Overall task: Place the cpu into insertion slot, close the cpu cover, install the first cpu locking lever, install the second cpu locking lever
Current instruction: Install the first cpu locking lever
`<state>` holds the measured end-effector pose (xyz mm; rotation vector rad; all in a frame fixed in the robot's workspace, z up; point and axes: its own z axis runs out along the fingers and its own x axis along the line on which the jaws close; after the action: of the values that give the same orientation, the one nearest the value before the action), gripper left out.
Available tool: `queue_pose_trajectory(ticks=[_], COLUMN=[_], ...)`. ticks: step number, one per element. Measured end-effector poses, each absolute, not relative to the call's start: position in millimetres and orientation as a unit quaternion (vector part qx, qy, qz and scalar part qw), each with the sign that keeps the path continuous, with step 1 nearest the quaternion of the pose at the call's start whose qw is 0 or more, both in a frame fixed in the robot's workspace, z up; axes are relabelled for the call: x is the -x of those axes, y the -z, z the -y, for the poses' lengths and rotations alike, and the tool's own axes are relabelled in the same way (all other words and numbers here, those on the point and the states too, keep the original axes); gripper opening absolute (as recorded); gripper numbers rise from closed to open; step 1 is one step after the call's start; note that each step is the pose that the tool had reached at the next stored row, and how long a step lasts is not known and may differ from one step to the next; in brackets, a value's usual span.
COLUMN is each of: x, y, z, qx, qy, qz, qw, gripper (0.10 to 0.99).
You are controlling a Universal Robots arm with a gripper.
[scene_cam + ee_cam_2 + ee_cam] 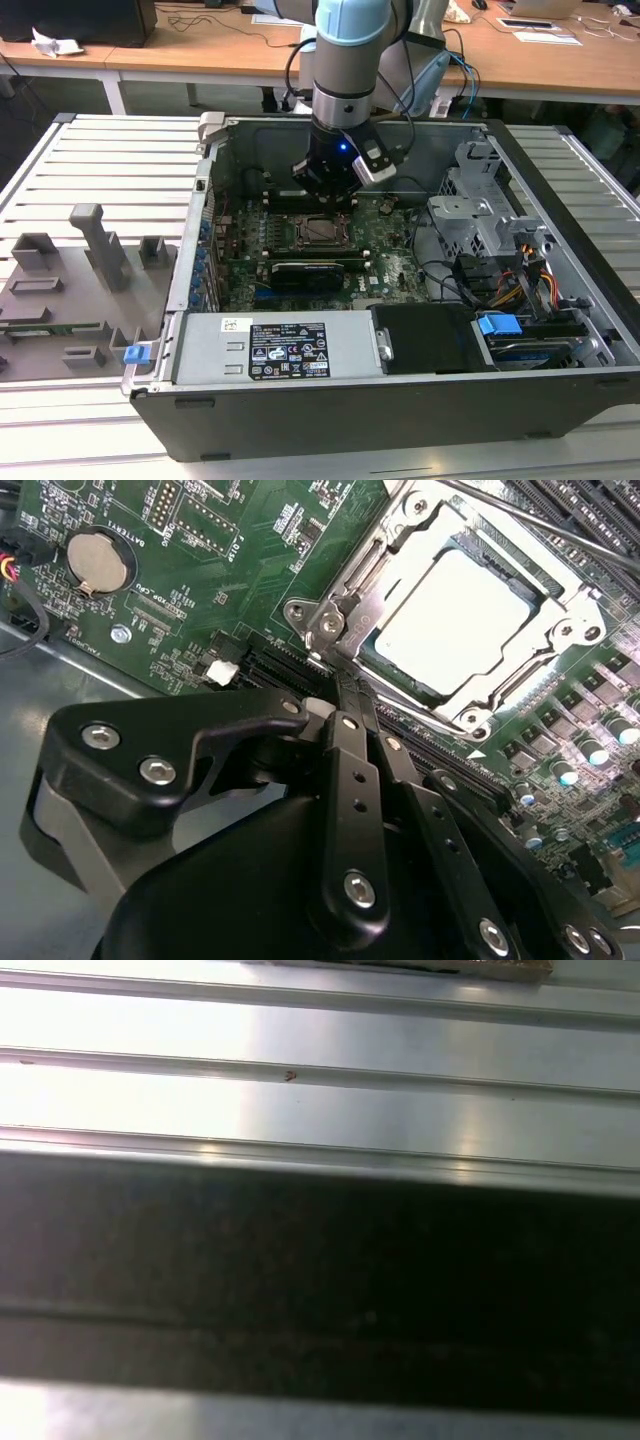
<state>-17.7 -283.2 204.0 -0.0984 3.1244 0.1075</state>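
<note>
cpu (455, 620) seated in the slot (560, 705), cover (520, 675) down over it. Hand (345, 695) clenched, empty, tips at the socket corner by a lever (335, 610). Judging from that, the levers are what's left.

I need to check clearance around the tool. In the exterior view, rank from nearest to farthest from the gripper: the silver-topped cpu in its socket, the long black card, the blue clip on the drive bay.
1. The silver-topped cpu, directly below the gripper.
2. The long black card, beyond the cpu toward the case front.
3. The blue clip, far toward the exterior view's right.
</note>
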Motion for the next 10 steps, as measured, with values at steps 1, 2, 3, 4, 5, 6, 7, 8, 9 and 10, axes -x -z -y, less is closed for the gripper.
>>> queue_pose_trajectory(ticks=[1,2,3,4,5,6,7,8,9,10], x=[17.7,17.7,17.7,17.7,17.7,17.7,17.7,17.7,17.7,17.7], y=[-203.5,-203.2,-203.2,-203.2,-203.2,-203.3,-204.2,-204.6,-204.6,-204.7], z=[283.1,283.1,283.2,283.2,283.2,283.2,283.2,283.1,283.1,283.1], qx=[0.031,0.031,0.031,0.031,0.031,0.031,0.031,0.031,0.031,0.031], qy=[-0.034,-0.034,-0.033,-0.033,-0.033,-0.033,-0.033,-0.033,-0.034,-0.034], qz=[-0.999,-0.999,-0.999,-0.999,-0.999,-0.999,-0.999,-0.999,-0.999,-0.999], qw=[0.007,0.007,0.007,0.007,0.007,0.007,0.007,0.007,0.007,0.007], gripper=[0.106,0.106,0.106,0.106,0.106,0.106,0.106,0.106,0.106,0.106])
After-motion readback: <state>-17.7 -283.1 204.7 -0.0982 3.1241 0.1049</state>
